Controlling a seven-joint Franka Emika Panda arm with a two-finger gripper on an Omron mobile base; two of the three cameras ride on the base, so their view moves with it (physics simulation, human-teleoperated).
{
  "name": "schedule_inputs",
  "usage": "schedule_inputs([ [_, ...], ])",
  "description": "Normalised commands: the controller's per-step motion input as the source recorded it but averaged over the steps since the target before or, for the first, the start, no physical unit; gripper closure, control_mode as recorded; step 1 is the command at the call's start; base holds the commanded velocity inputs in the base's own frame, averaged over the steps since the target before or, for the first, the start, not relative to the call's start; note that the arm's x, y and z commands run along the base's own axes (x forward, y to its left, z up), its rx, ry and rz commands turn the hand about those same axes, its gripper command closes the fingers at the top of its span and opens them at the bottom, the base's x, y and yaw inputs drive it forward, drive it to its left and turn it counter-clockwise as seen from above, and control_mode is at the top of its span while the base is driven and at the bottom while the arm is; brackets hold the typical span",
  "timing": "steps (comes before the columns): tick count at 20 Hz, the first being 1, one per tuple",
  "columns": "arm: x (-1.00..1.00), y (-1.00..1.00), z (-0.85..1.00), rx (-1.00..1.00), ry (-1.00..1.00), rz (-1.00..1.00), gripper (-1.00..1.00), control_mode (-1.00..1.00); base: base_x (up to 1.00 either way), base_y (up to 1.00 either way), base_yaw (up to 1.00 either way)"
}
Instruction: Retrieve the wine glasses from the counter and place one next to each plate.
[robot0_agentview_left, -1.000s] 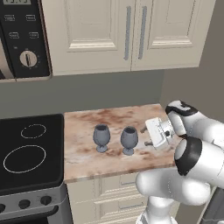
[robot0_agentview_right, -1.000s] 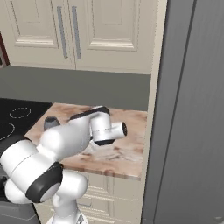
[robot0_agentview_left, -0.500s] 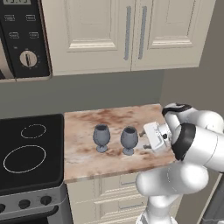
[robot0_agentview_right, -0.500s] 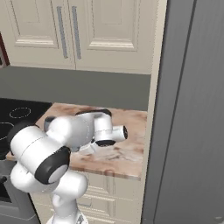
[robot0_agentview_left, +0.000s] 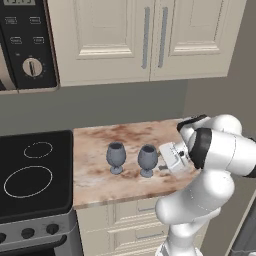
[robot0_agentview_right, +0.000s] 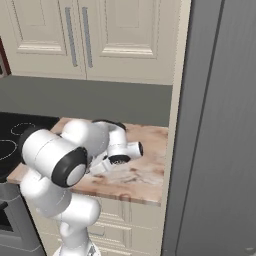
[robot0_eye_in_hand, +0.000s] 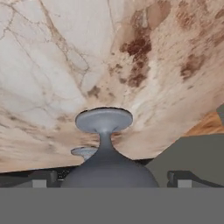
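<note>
Blue-grey goblets: two identical wine glasses stand upright side by side on the tabletop, apart from each other; the right goblet (robot0_agentview_left: 147, 159) is the nearer to the arm, the left goblet (robot0_agentview_left: 116, 157) sits between it and the stovetop.
Tabletop: beige marble-like stone with reddish-brown veining (robot0_agentview_left: 130, 136), over cream panelled cabinets.
Jaws: the gripper (robot0_agentview_left: 163, 159) lies low over the stone just right of the right goblet, jaws spread wide and holding nothing.
Goblet relative to jaws: in the hand view the right goblet's bowl (robot0_eye_in_hand: 109, 170) sits between the two dark finger tips (robot0_eye_in_hand: 40, 177), with its stem and round foot beyond and the left goblet's foot (robot0_eye_in_hand: 84, 152) behind it; I cannot tell whether either tip touches the bowl.
Step in hand: seemingly the approach to grasp the right goblet.
How to do it well: keep the bowl centred between the tips, advance level until the bowl's widest part is well inside, then close gently so the foot does not skid or tip into its neighbour.
Surroundings: black stovetop (robot0_agentview_left: 31, 172) to the left, cream wall cabinets (robot0_agentview_left: 150, 37) above.
</note>
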Motion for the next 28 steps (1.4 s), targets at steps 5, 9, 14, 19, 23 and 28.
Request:
schedule_inputs([
  [5, 0.00, 0.03, -0.07, 0.00, 0.00, 0.00, -1.00, -1.00, 0.00, 0.00, 0.00],
  [9, 0.00, 0.22, -0.11, 0.00, 0.00, 0.00, -1.00, -1.00, 0.00, 0.00, 0.00],
  [14, 0.00, 0.21, -0.27, 0.00, 0.00, 0.00, -1.00, -1.00, 0.00, 0.00, 0.00],
  [19, 0.00, 0.19, -0.22, 0.00, 0.00, 0.00, -1.00, -1.00, 0.00, 0.00, 0.00],
  [23, 0.00, 0.25, -0.08, 0.00, 0.00, 0.00, -1.00, -1.00, 0.00, 0.00, 0.00],
  [28, 0.00, 0.21, -0.04, 0.00, 0.00, 0.00, -1.00, -1.00, 0.00, 0.00, 0.00],
])
